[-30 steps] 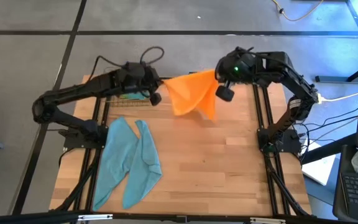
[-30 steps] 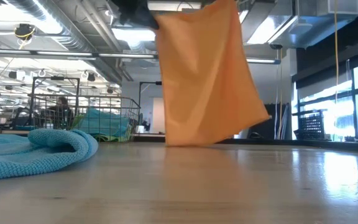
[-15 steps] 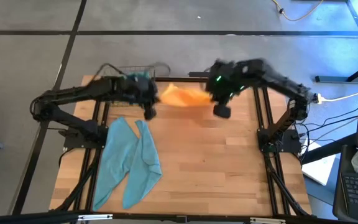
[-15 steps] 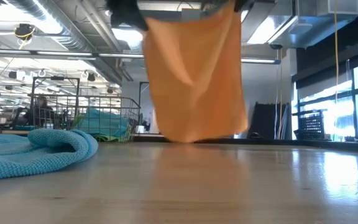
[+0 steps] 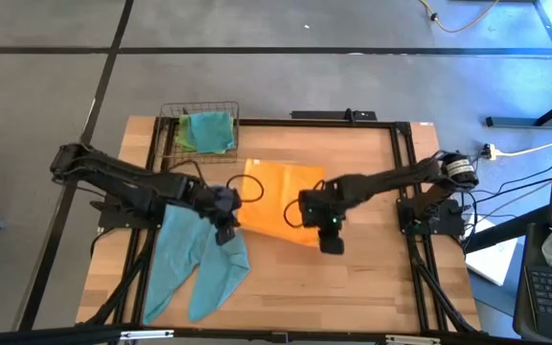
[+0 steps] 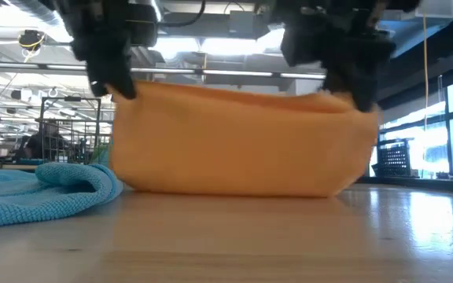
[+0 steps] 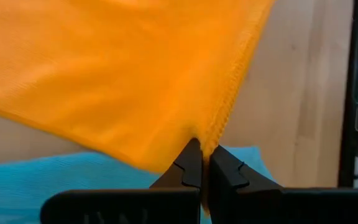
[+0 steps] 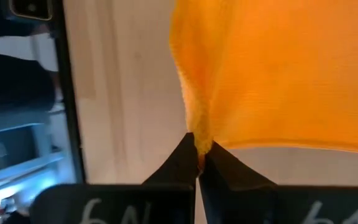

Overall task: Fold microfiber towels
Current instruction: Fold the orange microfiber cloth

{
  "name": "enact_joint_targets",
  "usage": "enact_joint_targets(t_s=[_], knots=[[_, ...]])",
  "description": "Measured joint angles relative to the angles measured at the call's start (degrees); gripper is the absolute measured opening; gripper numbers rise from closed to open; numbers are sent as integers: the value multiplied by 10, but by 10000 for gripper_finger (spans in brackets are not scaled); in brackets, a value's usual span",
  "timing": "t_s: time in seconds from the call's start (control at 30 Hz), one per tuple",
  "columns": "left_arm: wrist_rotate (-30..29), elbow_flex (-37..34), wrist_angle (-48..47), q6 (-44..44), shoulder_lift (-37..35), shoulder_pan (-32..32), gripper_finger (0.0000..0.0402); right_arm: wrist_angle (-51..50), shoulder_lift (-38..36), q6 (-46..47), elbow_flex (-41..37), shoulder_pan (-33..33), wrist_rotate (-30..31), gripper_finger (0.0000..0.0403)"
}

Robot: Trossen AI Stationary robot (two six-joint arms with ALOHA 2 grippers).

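The orange towel [image 5: 274,201] is held stretched near the tabletop [image 5: 372,278] centre, one corner pinched in the left pincer [image 5: 226,213], the other clamped in the right pincer [image 5: 329,230]. Its far part is already draped down. For a flat spread, even tension should be kept and both corners lowered together, clear of the teal towels [image 5: 199,254].

Held towel [image 5: 274,203]: mid-table, strung between both grippers; its far part lies on the table [image 5: 353,278]
Left gripper [image 5: 228,228]: at its left near corner
Right gripper [image 5: 326,228]: at its right near corner
Loose towel [image 5: 199,257]: front left, beside the left gripper
Wire basket [image 5: 199,130]: back left; towels inside
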Motion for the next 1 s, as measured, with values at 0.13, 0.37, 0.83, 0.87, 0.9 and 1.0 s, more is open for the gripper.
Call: enact_joint_targets(t_s=[0.13,0.37,0.83,0.87,0.9,1.0], knots=[[2,-7,11,-5,0,-15,0,27,-4,17,-26,23,-7,9],[-36,-3,15,61,0,22,0,-9,-36,19,-12,16,199,9],[-107,-2,31,203,5,163,0,-37,-55,-72,-12,-99,442,9],[-107,-2,34,210,8,170,0,-30,-54,-79,-12,-111,445,9],[-107,-2,35,215,12,176,0,-22,-53,-88,-12,-123,446,9],[-106,-2,49,224,35,188,0,-6,-44,-109,-12,-156,446,10]])
